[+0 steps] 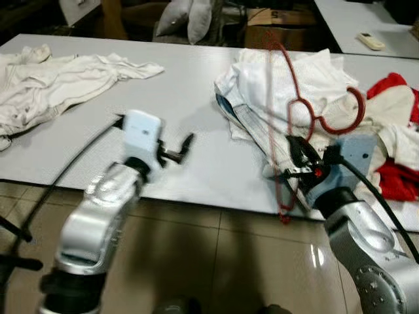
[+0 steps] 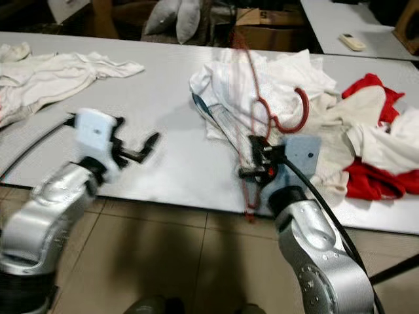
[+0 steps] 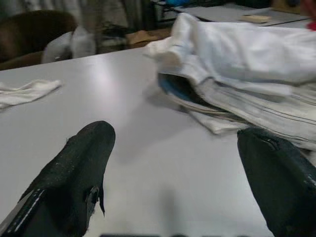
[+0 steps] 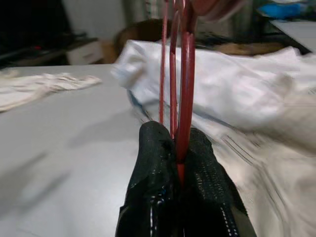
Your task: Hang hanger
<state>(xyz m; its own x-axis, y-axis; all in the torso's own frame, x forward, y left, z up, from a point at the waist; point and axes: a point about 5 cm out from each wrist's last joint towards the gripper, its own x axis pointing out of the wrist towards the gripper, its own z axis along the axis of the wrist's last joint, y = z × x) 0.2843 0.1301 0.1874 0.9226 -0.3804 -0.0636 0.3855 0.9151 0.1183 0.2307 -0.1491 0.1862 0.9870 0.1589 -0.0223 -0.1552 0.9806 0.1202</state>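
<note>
- The right tool (image 1: pixel 296 171) is pressed together on a red wire hanger (image 1: pixel 292 111), pinching it near the front edge of the surface (image 1: pixel 196 111).
- In the right wrist view the two black fingers (image 4: pixel 153 187) sit tight on either side of the red wires (image 4: pixel 180 74), which run straight up between them.
- The hanger stands roughly upright in that grip; its hook (image 1: pixel 347 111) curls over a pile of white clothes (image 1: pixel 281 85), and its lower end (image 1: pixel 285 212) hangs past the edge, over the tiled floor (image 1: pixel 216 261).
- The pile lies on the right half of the surface, with a red and white garment (image 1: pixel 399 137) just beside it on the far right.
- The left tool (image 1: pixel 175 152) hovers over the front edge of the surface, well apart from the hanger, with its fingers spread and nothing between them.
- The left wrist view shows the two black fingertips (image 3: pixel 79 173) wide apart, with bare surface and the edge of the pile beyond them.
- A crumpled white garment (image 1: pixel 52 82) lies on the far left of the surface.
- A remote control (image 1: pixel 370 41) rests on another table behind.
</note>
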